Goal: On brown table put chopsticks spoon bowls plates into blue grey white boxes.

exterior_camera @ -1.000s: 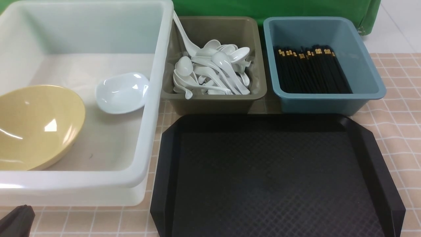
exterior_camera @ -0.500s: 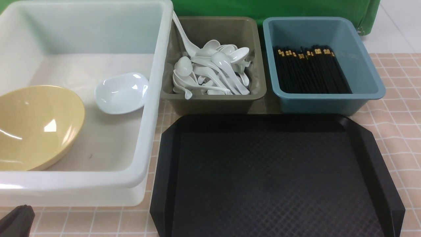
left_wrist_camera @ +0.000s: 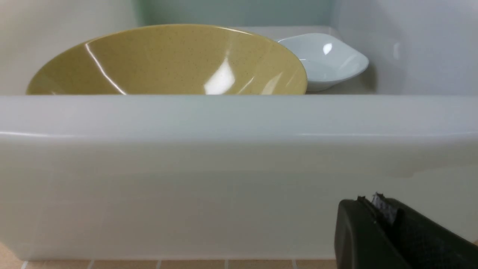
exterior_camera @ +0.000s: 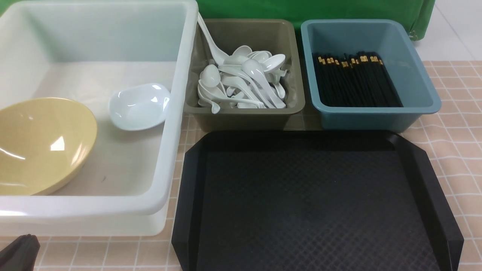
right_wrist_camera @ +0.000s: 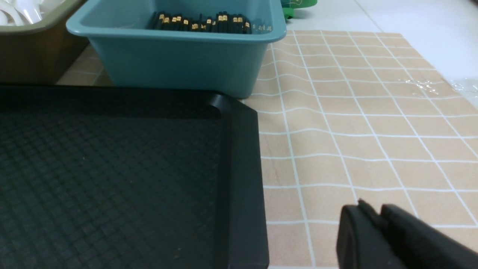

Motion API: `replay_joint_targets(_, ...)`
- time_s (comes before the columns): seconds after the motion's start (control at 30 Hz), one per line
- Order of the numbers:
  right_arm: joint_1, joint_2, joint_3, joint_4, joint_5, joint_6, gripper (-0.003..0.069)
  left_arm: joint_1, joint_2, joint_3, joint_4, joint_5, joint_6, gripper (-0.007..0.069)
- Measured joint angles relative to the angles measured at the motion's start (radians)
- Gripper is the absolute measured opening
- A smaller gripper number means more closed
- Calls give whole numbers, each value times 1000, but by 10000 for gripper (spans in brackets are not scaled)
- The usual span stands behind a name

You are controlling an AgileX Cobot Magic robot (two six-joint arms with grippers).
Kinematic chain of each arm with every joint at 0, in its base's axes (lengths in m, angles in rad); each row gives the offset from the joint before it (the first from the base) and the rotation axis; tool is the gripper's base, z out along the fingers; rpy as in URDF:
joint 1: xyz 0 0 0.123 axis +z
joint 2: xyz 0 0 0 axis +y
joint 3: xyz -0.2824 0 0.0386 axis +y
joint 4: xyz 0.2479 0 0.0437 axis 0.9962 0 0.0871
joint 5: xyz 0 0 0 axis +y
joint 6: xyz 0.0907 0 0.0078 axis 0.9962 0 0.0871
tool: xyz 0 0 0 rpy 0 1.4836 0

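Observation:
The olive-yellow bowl [exterior_camera: 41, 143] and the small white plate [exterior_camera: 139, 105] lie inside the big white box [exterior_camera: 177, 113]. A heap of white spoons [exterior_camera: 244, 82] fills the grey box [exterior_camera: 244, 118]. Black chopsticks [exterior_camera: 357, 79] with gold bands lie in the blue box [exterior_camera: 376, 118]. My left gripper [left_wrist_camera: 368, 200] is shut and empty, low against the white box's near wall [left_wrist_camera: 224, 168]; its tip [exterior_camera: 19, 250] shows at the front view's lower left corner. My right gripper [right_wrist_camera: 373, 209] is partly open and empty over the brown table [right_wrist_camera: 354, 130], beside the tray's right edge.
A black textured tray [exterior_camera: 308, 203] lies in front of the grey and blue boxes with nothing on it. A long-handled white spoon [exterior_camera: 207, 37] leans on the grey box's left rim. Green cloth hangs behind the boxes. Checked table shows to the tray's right.

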Motion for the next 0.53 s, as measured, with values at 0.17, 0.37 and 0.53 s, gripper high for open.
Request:
replay_joint_targets(0.17, 0, 0, 0, 0, 0, 0, 121, 0, 0, 0, 0, 0, 0, 4)
replay_joint_targets(0.37, 0, 0, 0, 0, 0, 0, 122, 0, 0, 0, 0, 0, 0, 4)
replay_joint_targets(0.53, 0, 0, 0, 0, 0, 0, 123, 0, 0, 0, 0, 1, 0, 4)
